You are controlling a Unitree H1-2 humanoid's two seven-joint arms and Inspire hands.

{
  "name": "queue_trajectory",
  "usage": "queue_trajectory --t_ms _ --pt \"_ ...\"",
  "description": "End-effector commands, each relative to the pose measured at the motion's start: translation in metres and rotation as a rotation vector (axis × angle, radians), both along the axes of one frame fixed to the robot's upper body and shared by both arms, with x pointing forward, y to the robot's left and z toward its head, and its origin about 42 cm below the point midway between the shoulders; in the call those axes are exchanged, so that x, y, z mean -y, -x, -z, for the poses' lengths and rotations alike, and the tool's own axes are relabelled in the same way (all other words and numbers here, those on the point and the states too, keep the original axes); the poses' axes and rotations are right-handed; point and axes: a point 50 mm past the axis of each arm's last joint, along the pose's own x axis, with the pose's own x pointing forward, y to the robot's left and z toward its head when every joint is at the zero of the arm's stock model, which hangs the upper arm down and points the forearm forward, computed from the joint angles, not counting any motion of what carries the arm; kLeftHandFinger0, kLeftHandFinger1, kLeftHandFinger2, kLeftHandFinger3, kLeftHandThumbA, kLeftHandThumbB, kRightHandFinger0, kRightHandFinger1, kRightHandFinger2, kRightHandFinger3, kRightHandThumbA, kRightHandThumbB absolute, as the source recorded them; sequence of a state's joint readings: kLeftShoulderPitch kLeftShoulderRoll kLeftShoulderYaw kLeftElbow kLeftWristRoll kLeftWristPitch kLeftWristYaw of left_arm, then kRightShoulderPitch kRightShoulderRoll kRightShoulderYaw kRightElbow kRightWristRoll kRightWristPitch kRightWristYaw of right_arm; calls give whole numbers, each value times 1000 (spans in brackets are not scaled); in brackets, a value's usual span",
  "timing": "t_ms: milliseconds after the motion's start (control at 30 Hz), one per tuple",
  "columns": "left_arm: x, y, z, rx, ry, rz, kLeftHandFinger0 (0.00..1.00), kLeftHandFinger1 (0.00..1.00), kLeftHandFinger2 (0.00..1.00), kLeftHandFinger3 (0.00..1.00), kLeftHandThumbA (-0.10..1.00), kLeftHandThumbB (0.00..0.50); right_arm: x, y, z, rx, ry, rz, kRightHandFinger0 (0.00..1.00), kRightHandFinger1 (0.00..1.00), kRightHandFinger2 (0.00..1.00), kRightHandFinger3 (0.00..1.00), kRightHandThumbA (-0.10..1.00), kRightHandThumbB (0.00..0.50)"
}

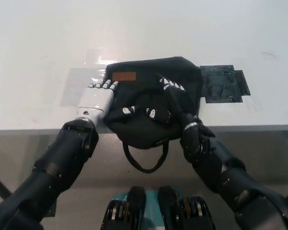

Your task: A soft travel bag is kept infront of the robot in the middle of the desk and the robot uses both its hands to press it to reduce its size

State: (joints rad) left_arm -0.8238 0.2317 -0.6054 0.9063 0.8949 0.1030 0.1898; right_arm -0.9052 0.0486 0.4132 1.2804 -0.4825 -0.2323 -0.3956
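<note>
Both hands on one travel bag
White left hand (98, 97) flat, fingers spread, beside the black travel bag (149, 108); black right hand (175, 98) lies flat atop it on the desk (38, 57).

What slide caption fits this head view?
White left robot hand and black right robot hand press a soft black travel bag on a white desk.

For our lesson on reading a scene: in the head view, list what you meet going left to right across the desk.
Left hand → orange label on the bag → right hand → black tape patch.
</note>
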Motion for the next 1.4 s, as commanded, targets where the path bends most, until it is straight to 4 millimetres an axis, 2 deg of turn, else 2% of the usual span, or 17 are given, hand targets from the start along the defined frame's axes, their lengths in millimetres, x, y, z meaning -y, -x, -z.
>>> queue_trajectory --t_ms 0,200,333,367,400,467,567,667,700,733,800,833,933,1100,1200,1300,1367 --pt "-9 38 73 -235 -68 -7 1000 1000 1000 1000 1000 259 2 46 70 -199 82 -6 1000 1000 1000 1000 1000 126" --pt "-14 22 40 -177 -48 -6 1000 1000 1000 1000 1000 233 -2 10 20 -77 62 -24 1000 1000 1000 1000 1000 146" --pt "-24 8 -7 -103 -27 1 1000 1000 1000 1000 1000 201 -7 -16 -31 52 12 -43 1000 1000 1000 1000 1000 139" --pt "-26 3 -31 -49 -5 11 1000 1000 1000 1000 1000 172 -8 -26 -54 105 1 -49 1000 1000 1000 1000 1000 149" --pt "-26 6 -28 -57 -3 10 1000 1000 1000 1000 1000 171 -8 -24 -51 99 2 -51 1000 1000 1000 1000 1000 148" --pt "-31 -6 -83 64 87 27 1000 1000 1000 1000 1000 134 -9 -41 -101 178 -65 -66 1000 1000 1000 1000 1000 126" --pt "-32 -6 -140 162 173 72 1000 1000 1000 1000 1000 105 -4 -44 -166 295 -159 -89 1000 1000 1000 1000 1000 121" --pt "-30 -3 -179 208 273 88 1000 1000 1000 1000 1000 122 4 -41 -205 372 -206 -117 1000 1000 1000 1000 1000 151" --pt "-31 -2 -200 232 304 101 1000 1000 1000 1000 1000 158 7 -39 -226 419 -231 -126 1000 1000 1000 1000 1000 163" --pt "-31 -4 -206 239 308 103 1000 1000 1000 1000 1000 160 8 -41 -233 428 -233 -127 1000 1000 1000 1000 1000 163" --pt "-34 8 -235 317 367 168 1000 1000 1000 1000 1000 248 22 -29 -269 505 -231 -151 1000 1000 1000 1000 1000 158" --pt "-35 12 -239 323 360 180 1000 1000 1000 1000 1000 277 27 -25 -274 508 -232 -155 1000 1000 1000 1000 1000 151" --pt "-34 27 -247 363 344 229 1000 1000 1000 1000 1000 286 43 -10 -286 514 -244 -171 1000 1000 1000 1000 1000 143" --pt "-31 56 -256 391 390 301 1000 1000 1000 1000 1000 314 78 26 -304 470 -274 -159 1000 1000 1000 1000 1000 206" --pt "-29 73 -256 368 433 347 1000 1000 1000 1000 1000 302 92 47 -303 510 -316 -170 1000 1000 1000 1000 1000 190" --pt "-28 106 -249 371 515 404 1000 1000 1000 1000 1000 353 113 83 -298 588 -377 -188 1000 1000 1000 1000 1000 208" --pt "-31 129 -243 401 561 456 1000 1000 1000 1000 1000 341 125 110 -293 656 -446 -197 1000 1000 1000 1000 1000 208"
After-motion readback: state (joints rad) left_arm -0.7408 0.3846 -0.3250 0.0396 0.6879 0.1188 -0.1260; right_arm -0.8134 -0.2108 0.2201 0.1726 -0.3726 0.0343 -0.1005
